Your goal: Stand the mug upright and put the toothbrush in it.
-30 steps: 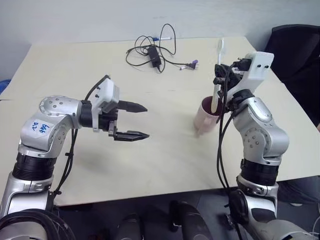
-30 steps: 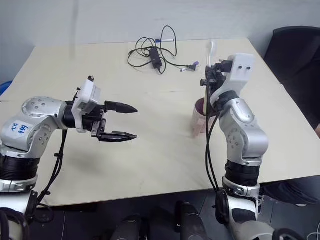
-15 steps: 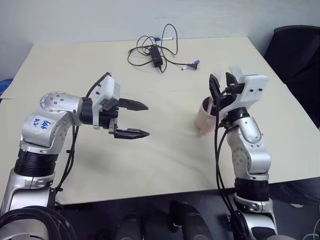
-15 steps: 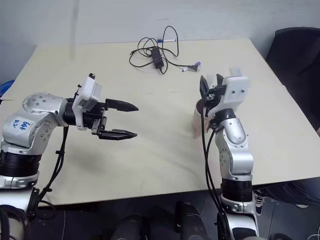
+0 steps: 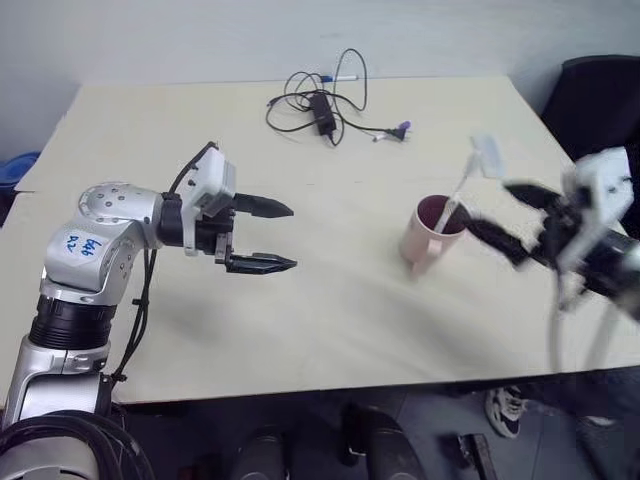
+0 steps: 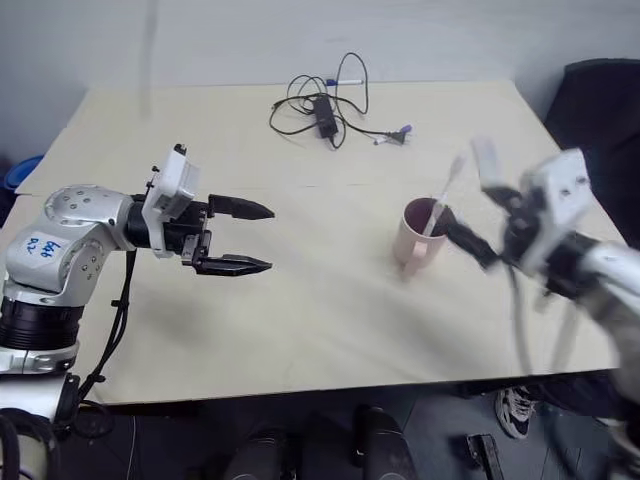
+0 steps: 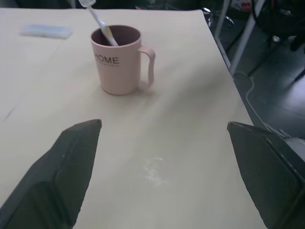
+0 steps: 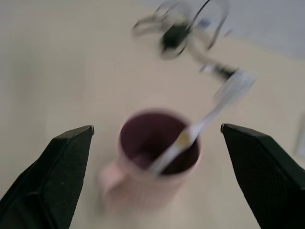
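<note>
Now the mug point(image 5: 432, 234) stands upright on the counter point(image 5: 330, 310), toothbrush point(image 5: 467, 181) leaning inside it. Right gripper point(image 5: 515, 216) gapes wide just beside the mug, empty; left gripper point(image 5: 268, 236) hangs wide well apart.

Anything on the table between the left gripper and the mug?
Nothing: bare table between the left gripper and the mug, as the left eye view shows.

Silver metal left arm point(image 5: 95, 235) with a blue-scribbled white sticker, black cables, white wrist block and tapered black fingers point(image 5: 262, 263).
</note>
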Controlling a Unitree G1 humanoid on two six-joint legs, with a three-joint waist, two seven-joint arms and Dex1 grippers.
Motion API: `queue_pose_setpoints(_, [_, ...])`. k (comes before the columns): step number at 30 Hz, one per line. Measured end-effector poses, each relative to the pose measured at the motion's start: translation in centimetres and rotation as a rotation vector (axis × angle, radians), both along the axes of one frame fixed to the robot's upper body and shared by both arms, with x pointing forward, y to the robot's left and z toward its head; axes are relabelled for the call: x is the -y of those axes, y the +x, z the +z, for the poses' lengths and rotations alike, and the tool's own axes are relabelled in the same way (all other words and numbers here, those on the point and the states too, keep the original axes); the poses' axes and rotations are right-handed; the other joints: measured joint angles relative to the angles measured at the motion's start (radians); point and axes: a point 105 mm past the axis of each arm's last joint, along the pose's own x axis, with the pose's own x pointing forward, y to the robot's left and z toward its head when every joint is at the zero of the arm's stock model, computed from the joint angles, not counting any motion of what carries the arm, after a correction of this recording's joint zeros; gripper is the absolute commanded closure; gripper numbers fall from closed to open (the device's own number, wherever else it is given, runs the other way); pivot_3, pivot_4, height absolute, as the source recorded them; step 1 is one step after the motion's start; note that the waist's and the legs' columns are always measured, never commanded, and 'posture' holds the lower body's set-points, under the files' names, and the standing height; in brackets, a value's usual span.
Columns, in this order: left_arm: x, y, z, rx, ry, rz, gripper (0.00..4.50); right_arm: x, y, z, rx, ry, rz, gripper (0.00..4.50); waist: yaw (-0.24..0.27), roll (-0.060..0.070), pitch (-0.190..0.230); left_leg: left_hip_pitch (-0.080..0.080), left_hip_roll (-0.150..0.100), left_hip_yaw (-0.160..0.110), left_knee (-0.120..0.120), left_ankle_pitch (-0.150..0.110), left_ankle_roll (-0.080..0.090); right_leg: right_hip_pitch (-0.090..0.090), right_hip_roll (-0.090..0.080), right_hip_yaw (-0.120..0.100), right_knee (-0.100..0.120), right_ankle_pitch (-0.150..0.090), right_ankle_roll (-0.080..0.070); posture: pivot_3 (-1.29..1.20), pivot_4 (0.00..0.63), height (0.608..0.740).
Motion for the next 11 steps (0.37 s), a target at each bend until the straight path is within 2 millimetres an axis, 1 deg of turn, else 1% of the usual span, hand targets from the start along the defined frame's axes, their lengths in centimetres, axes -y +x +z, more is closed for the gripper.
queue_pose_setpoints(2, [-0.6, 0.3, 0.1, -0.002, -0.007, 0.020, 0.00, 2.0, -0.9, 0.1, -0.088, -0.001, 0.017, 0.04, 0.001, 0.000, 0.000, 0.001, 0.000, 0.001, 0.001, 0.000, 0.000, 0.000, 0.000, 0.002, -0.001, 0.001, 0.001, 0.00, 0.150, 0.740])
queue_pose_setpoints(4, [-0.5, 0.3, 0.3, 0.007, -0.008, 0.013, 0.00, 3.3, -1.2, 0.5, -0.116, 0.033, 0.019, 0.04, -0.005, -0.001, 0.000, 0.002, 0.000, 0.002, 0.002, 0.000, 0.000, 0.001, 0.000, 0.003, 0.000, 0.002, 0.002, 0.00, 0.150, 0.740])
queue_pose_setpoints(8, [-0.7, 0.6, 0.9, 0.012, -0.021, 0.022, 0.00, 4.3, -1.6, 0.7, -0.140, 0.099, 0.034, 0.04, -0.005, -0.001, 0.000, 0.002, 0.000, 0.002, 0.002, 0.001, -0.002, 0.000, -0.001, 0.003, 0.002, 0.002, 0.002, 0.00, 0.150, 0.740])
queue_pose_setpoints(11, [-0.7, 0.6, 1.1, 0.021, -0.023, 0.019, 0.00, 4.2, -1.8, 0.6, -0.146, 0.105, 0.048, 0.04, -0.004, -0.001, 0.000, 0.001, 0.000, 0.002, 0.002, 0.001, -0.003, 0.000, -0.001, 0.003, 0.006, 0.002, 0.002, 0.00, 0.150, 0.740])
